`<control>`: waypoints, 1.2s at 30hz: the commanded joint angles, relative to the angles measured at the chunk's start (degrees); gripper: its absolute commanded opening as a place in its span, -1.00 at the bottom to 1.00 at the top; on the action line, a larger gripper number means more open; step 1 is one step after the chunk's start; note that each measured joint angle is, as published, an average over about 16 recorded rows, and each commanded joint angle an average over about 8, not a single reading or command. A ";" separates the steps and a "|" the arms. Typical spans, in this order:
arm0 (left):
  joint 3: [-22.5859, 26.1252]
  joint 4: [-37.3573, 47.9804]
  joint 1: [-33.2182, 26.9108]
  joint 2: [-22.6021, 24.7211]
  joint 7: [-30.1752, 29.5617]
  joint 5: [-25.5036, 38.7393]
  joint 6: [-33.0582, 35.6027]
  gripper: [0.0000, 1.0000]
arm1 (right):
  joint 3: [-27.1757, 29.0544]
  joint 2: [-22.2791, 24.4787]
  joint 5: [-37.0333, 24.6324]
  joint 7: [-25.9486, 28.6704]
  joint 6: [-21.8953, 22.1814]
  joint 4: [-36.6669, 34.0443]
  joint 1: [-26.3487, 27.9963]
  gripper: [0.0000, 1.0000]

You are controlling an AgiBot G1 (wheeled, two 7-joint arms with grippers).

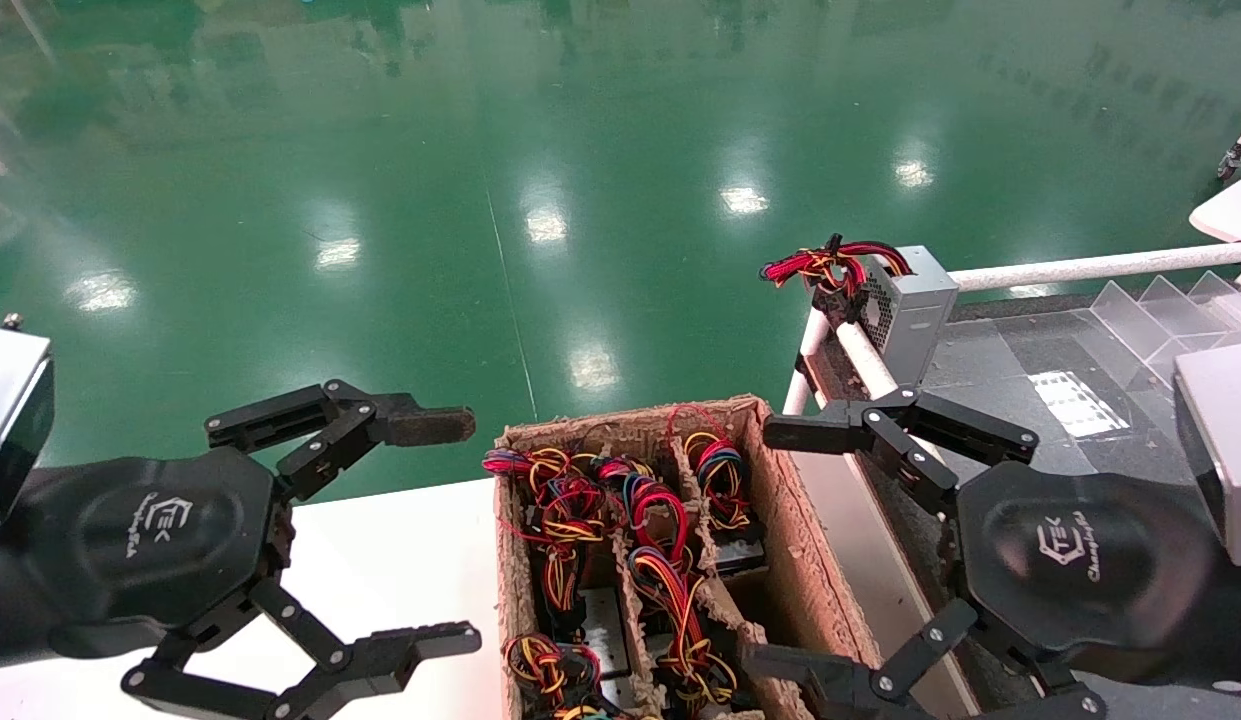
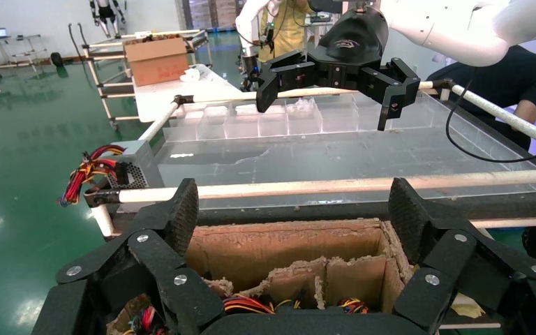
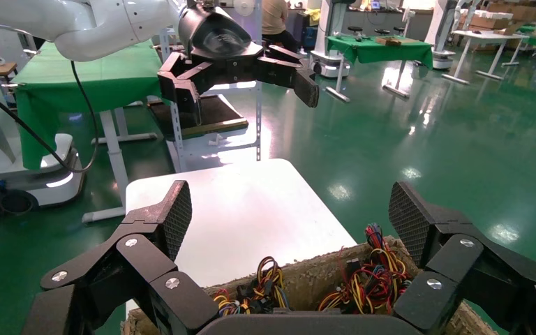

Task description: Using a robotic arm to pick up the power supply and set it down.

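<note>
Both the left claw (image 1: 435,530) and right claw (image 1: 780,545) stood wide apart and empty flanking the cardboard box (image 1: 780,520), where every power supply (image 1: 735,553) but one, probably heavy, rigid metal, sat slotted under snag-prone wires, best gripped by its casing.

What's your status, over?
Left gripper and right gripper open, empty, flanking cardboard box. Power supplies inside, untouched. Nothing blocking.
</note>
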 commanded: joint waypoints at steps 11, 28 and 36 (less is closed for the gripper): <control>0.00 0.00 0.00 0.00 0.00 0.00 0.00 -1.00 | 0.00 0.00 0.00 0.00 0.00 0.00 0.00 1.00; 0.00 0.00 0.00 0.00 0.00 0.00 0.00 -1.00 | 0.00 0.00 0.00 0.00 0.00 0.00 0.00 1.00; 0.00 0.00 0.00 0.00 0.00 0.00 0.00 -1.00 | 0.00 0.00 0.00 0.00 0.00 0.00 0.00 1.00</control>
